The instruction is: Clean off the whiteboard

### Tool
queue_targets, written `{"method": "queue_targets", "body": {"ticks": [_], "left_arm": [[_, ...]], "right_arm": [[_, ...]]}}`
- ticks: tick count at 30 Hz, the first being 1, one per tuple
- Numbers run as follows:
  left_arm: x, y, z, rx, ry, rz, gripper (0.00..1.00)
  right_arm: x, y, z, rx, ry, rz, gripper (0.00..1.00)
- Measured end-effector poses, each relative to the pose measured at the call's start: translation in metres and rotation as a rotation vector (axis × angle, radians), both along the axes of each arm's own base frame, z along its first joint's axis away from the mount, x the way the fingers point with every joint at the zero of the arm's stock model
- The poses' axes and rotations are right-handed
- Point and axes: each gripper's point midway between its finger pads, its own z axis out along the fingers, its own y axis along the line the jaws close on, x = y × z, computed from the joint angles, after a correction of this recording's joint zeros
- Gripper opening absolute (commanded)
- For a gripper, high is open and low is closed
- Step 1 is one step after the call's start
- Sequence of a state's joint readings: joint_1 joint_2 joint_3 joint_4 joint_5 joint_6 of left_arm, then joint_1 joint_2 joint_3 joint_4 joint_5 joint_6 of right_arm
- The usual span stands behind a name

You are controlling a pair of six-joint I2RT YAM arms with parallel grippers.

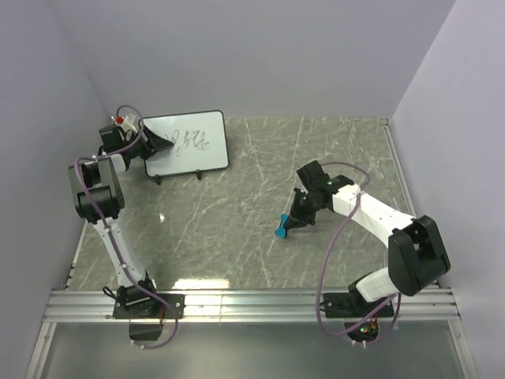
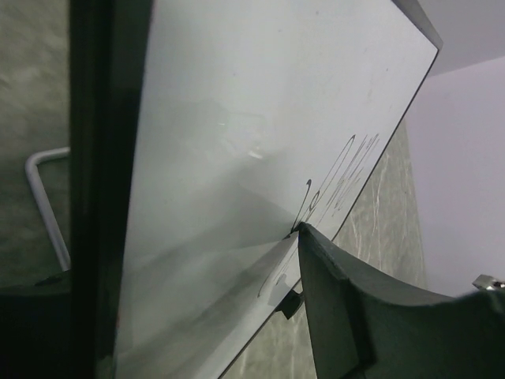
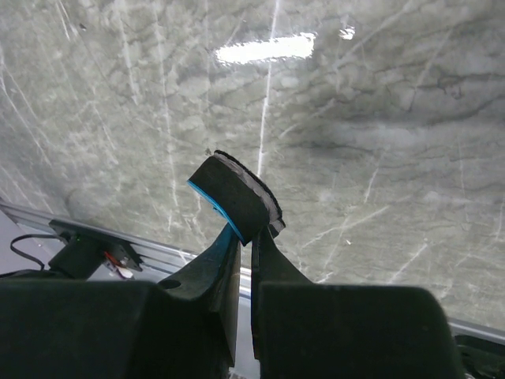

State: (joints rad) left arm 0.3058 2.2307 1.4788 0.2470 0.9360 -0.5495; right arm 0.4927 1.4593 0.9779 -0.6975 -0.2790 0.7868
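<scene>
The whiteboard stands at the back left of the table, with black scribbles near its middle. My left gripper is open at its left edge. In the left wrist view the whiteboard fills the frame between the fingers of my left gripper, and one fingertip presses its face next to the scribbles. My right gripper is shut on the small blue eraser and holds it over the table's middle. In the right wrist view the eraser sits clamped between the tips of my right gripper.
The marble table top lies between the eraser and the board. A metal rail runs along the near edge. Walls close in the back and both sides. A black foot shows under the board's lower edge.
</scene>
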Motion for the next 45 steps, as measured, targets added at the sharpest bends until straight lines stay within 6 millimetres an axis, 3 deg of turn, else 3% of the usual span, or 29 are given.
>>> {"method": "queue_targets", "body": {"ticks": [4,12,21,23,24,25,26,32,36,45], "left_arm": [[-0.026,-0.026,0.000,0.012,0.027,-0.016,0.00],[-0.082,-0.072,0.001,0.041,0.065,-0.004,0.00],[-0.177,-0.136,-0.004,0.036,0.109,-0.014,0.01],[-0.194,-0.149,-0.003,0.036,0.107,-0.011,0.09],[-0.201,-0.155,-0.003,0.035,0.108,-0.010,0.31],[-0.208,-0.160,-0.004,0.030,0.111,-0.013,0.44],[-0.215,-0.165,-0.004,0.028,0.113,-0.013,0.68],[-0.239,-0.171,-0.014,0.032,0.181,0.009,0.93],[-0.248,-0.171,-0.008,0.033,0.188,0.014,0.95],[-0.254,-0.161,0.027,0.072,0.103,0.052,0.79]], "right_arm": [[-0.006,-0.005,0.000,0.005,-0.018,0.000,0.00],[-0.017,-0.016,0.000,0.005,-0.063,0.022,0.00],[-0.012,-0.025,0.006,-0.020,-0.140,0.059,0.00],[-0.011,-0.026,0.006,-0.027,-0.150,0.068,0.00],[-0.010,-0.026,0.006,-0.028,-0.154,0.071,0.00],[-0.010,-0.026,0.006,-0.029,-0.158,0.075,0.00],[-0.010,-0.026,0.006,-0.029,-0.160,0.077,0.00],[-0.007,-0.026,0.008,-0.034,-0.182,0.094,0.00],[-0.005,-0.026,0.011,-0.032,-0.197,0.095,0.00],[0.000,-0.027,0.021,-0.034,-0.234,0.098,0.00]]}}
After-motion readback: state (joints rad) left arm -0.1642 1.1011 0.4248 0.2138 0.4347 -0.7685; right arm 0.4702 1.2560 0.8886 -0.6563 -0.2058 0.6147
